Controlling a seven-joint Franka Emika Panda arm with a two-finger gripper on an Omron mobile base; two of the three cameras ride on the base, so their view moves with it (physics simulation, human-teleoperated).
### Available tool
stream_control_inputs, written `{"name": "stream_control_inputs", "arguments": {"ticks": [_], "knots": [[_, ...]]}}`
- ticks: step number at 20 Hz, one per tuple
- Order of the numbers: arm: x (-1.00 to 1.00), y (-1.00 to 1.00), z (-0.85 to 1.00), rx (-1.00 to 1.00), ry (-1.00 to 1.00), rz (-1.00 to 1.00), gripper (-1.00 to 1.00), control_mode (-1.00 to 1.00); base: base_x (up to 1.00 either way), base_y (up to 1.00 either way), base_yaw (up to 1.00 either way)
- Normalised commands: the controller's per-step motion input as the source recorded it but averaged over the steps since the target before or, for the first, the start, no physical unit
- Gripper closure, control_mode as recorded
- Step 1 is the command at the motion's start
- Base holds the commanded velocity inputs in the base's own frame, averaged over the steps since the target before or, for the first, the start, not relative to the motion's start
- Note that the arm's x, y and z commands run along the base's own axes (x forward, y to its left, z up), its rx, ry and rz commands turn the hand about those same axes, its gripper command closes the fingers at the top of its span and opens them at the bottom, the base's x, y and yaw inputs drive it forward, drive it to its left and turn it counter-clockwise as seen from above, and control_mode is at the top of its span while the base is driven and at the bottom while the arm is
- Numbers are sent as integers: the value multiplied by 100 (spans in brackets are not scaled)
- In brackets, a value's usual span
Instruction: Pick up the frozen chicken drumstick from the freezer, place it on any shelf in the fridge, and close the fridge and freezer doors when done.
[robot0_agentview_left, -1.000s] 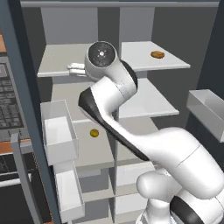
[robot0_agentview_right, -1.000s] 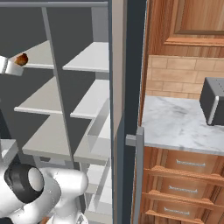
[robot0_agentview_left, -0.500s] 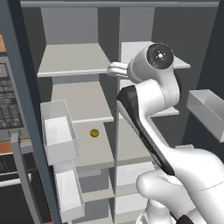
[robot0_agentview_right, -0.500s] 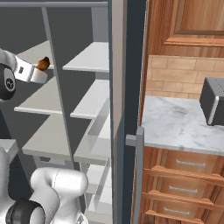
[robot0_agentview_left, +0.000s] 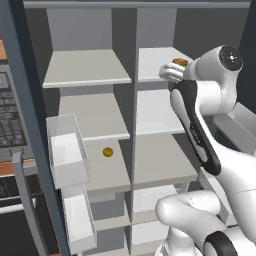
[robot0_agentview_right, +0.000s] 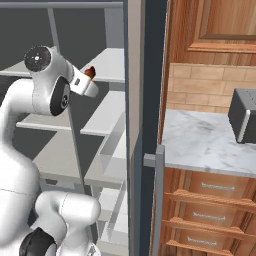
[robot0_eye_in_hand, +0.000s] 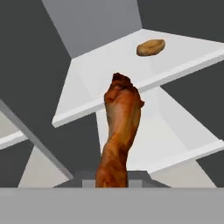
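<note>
The gripper (robot0_agentview_right: 91, 86) is clamped on the frozen chicken drumstick (robot0_eye_in_hand: 119, 131), holding it by its thin end with the thick end pointing away. It hangs in front of the fridge (robot0_agentview_left: 165, 115), just before the near edge of the shelf (robot0_eye_in_hand: 109, 83). Farther back on that shelf lies a tan-orange oval food item (robot0_eye_in_hand: 150, 47). To the left, in the freezer (robot0_agentview_left: 87, 115), a small yellow ball (robot0_agentview_left: 107, 152) sits on a lower shelf.

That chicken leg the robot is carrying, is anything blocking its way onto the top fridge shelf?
Nothing visible does. The gripper holds the drumstick just in front of the top shelf, whose near part lies bare. A tan oval food item sits farther back on that shelf, away from the front edge.
</note>
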Motion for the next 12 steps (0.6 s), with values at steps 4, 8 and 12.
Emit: {"name": "stream_control_inputs", "arguments": {"ticks": [4,8,12], "knots": [[90,-84,2,7,16,2,100,-100,0,0,0],[83,-33,6,1,14,0,100,-100,0,0,0],[90,0,0,0,15,0,100,-100,0,0,0]]}}
